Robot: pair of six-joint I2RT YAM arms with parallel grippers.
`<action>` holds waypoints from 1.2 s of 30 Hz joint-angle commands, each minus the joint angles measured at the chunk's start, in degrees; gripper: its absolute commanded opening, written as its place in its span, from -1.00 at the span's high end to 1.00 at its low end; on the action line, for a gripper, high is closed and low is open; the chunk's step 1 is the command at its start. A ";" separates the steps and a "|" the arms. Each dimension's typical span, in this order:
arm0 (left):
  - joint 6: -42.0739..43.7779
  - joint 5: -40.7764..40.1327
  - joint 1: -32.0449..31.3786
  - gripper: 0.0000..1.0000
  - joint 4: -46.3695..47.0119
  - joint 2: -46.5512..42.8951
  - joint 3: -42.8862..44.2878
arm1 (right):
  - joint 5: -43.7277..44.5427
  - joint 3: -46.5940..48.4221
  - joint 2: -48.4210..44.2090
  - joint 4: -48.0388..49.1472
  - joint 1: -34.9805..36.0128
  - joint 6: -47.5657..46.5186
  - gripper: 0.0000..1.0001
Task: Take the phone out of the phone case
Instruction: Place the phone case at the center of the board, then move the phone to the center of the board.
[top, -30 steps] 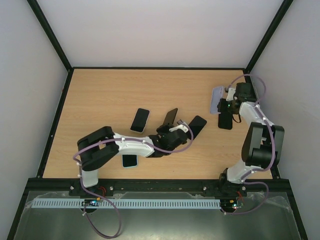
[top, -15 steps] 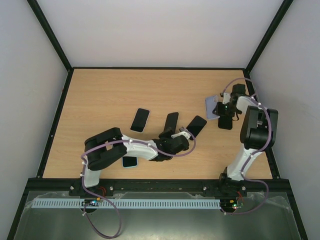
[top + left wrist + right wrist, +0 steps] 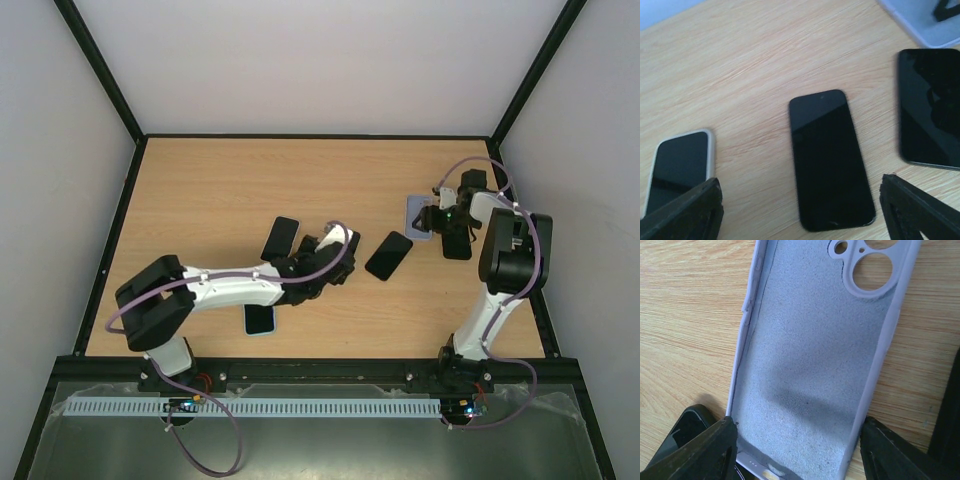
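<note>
The empty lavender phone case (image 3: 815,350) lies open side up on the table, also in the top view (image 3: 415,220). My right gripper (image 3: 800,452) is open, its fingers just outside the rims at the case's lower end. A bare black phone (image 3: 830,160) lies flat on the wood, and my left gripper (image 3: 800,215) is open above its near end, fingers wide on either side. In the top view my left gripper (image 3: 335,243) covers this phone and my right gripper (image 3: 441,213) hangs over the case.
Other phones lie around: one in a pale case (image 3: 680,167) to the left, a black one (image 3: 389,256) mid-table, one (image 3: 456,242) beside the lavender case, and a light-blue-cased one (image 3: 260,319) near the front.
Both grippers were shut and have opened. The lavender case came down from the right gripper onto the table, the black phone left the left gripper, and the left arm swung out.
</note>
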 commanded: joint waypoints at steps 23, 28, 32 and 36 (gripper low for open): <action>-4.52 25.84 31.31 -1.00 -39.99 19.08 26.30 | -13.84 -10.79 -37.37 -5.06 1.90 5.65 -0.68; -3.92 25.85 31.84 -1.00 -39.93 20.46 23.93 | -14.11 -12.09 -36.87 -5.14 1.98 4.74 -0.68; -3.31 29.27 32.01 -1.00 -38.31 20.58 21.19 | -14.16 -12.60 -35.65 -5.26 1.98 4.42 -0.68; -1.92 32.92 32.11 -0.87 -37.91 21.54 20.71 | -14.75 -12.51 -34.65 -5.58 2.03 4.27 -0.68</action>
